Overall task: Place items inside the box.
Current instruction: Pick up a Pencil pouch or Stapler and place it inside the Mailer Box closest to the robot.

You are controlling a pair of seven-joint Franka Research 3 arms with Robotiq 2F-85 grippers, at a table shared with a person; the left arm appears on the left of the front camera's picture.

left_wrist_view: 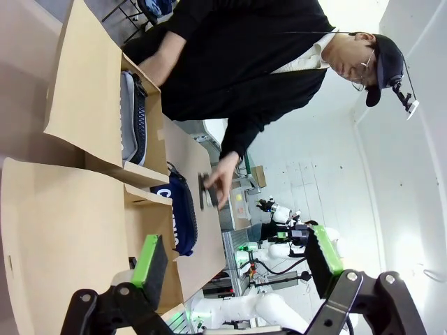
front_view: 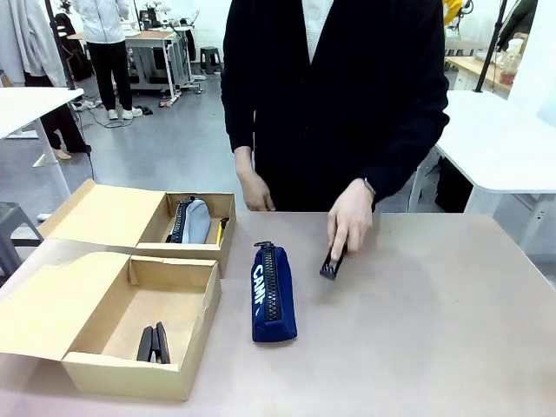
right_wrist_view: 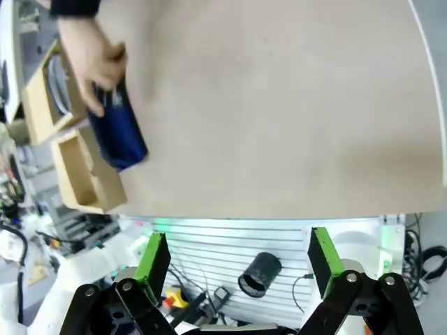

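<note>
Hand [front_view: 350, 221] holds slim black bar [front_view: 333, 263] (above table [front_view: 434, 330]) beside navy pencil case [front_view: 273, 294].

We note worktop [front_view: 434, 330]: smooth, matt, pale brown, faint sheen.
Navy pencil case [front_view: 274, 300]: matt woven cloth, black toothed zip along top.
Left of navy pencil case, near box [front_view: 130, 378] and far box [front_view: 104, 213]: plain brown cardboard, matt, raw-cut edges.
Grey pencil case [front_view: 196, 222], in far box: smoother cloth, slight sheen.
Stapler [front_view: 154, 344], in near box: black, dull gloss; we cannot tell metal from plastic.
Bar [front_view: 329, 269], right of navy pencil case: black, matt.
Left hand [left_wrist_view: 237, 258], right hand [right_wrist_view: 237, 259]: matt black casing, green pads [left_wrist_view: 149, 259] rubbery-looking.
</note>
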